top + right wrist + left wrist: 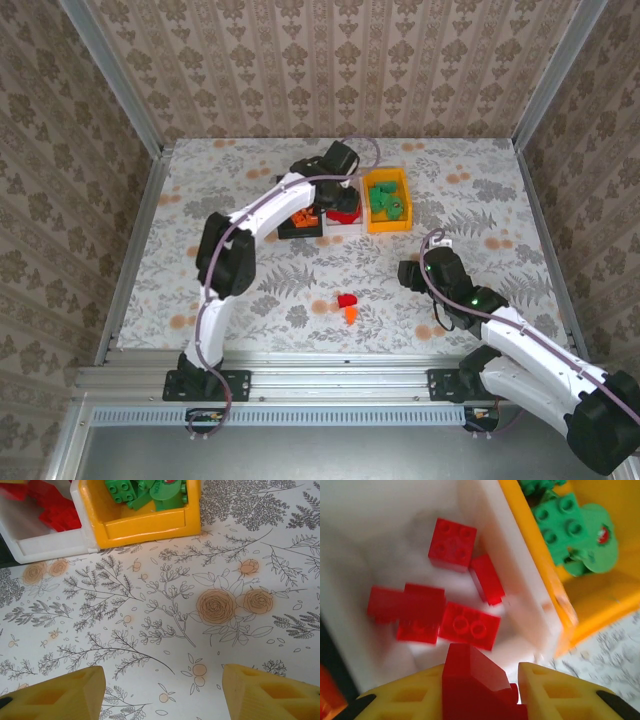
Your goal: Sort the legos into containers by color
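Note:
My left gripper [481, 672] is shut on a red lego [470, 677] and hangs just above the white container [520, 565], where several red legos [452, 545] lie. From above, that gripper [342, 196] sits over the white container [345, 228], between the black container [290, 231] holding orange legos [303, 217] and the orange-yellow container [387, 226] holding green legos [388, 200]. A red lego [347, 300] and an orange lego [350, 315] lie loose on the table. My right gripper [408, 272] stands open over bare tablecloth [163, 672].
The three containers stand side by side at the back centre of the floral tablecloth. The orange-yellow container's near wall [145, 527] and the white one's corner [45, 547] lie ahead of my right gripper. Patterned walls and metal rails enclose the table.

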`<control>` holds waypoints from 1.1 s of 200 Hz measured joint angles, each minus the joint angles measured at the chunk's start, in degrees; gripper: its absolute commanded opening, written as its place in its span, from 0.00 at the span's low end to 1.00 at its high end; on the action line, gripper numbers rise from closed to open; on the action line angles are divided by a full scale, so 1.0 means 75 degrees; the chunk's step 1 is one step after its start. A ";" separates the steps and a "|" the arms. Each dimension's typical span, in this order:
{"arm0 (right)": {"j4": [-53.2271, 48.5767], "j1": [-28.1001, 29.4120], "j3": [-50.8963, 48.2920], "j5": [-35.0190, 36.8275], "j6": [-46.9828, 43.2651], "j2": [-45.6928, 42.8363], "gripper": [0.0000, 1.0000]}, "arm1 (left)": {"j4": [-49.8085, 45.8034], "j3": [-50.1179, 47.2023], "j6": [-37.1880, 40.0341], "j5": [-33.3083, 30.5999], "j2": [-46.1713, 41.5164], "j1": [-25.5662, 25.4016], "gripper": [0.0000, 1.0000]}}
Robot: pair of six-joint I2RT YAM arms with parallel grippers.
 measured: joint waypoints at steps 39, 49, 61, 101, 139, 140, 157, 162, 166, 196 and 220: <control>0.0105 0.0006 0.0000 -0.0087 0.0006 0.0026 0.65 | -0.0460 0.1282 0.0221 0.0152 0.0938 0.0163 0.82; 0.0105 0.0015 0.0000 -0.0102 0.0006 0.0052 0.65 | -0.0571 0.1408 0.0315 0.0239 0.0918 0.0172 0.87; 0.0102 0.0079 0.0000 -0.0099 0.0006 0.0093 0.65 | -0.0595 0.1466 0.0303 0.0382 0.0828 0.0175 0.88; -0.0160 0.1323 0.0184 0.0329 0.0242 0.0201 0.68 | -0.0697 0.0676 0.0303 0.0778 -0.0772 0.0189 0.98; -0.0452 0.3334 0.0382 0.0729 0.0982 0.0656 0.75 | -0.0149 -0.1084 -0.0323 0.1478 -0.3518 0.1081 1.00; -0.0458 0.3375 0.0388 0.0731 0.0988 0.0667 0.75 | -0.0131 -0.1116 -0.0341 0.1489 -0.3555 0.1113 1.00; -0.0729 0.4211 0.0597 0.0901 0.1335 0.1137 0.77 | 0.0265 -0.1888 -0.0933 0.2034 -0.4296 0.2104 1.00; -0.0816 0.4430 0.0691 0.0973 0.1434 0.1294 0.78 | 0.0379 -0.2116 -0.1084 0.2159 -0.4424 0.2401 1.00; -0.0857 0.4619 0.0772 0.1029 0.1530 0.1434 0.78 | 0.0452 -0.2285 -0.1183 0.2253 -0.4500 0.2611 1.00; -0.0892 0.5301 0.1253 0.1166 0.1961 0.2439 0.79 | 0.0766 -0.3687 -0.1632 0.2742 -0.4637 0.3605 1.00; -0.0935 0.5345 0.1743 0.1183 0.2066 0.3413 0.79 | 0.1099 -0.4709 -0.1853 0.3104 -0.4637 0.3821 1.00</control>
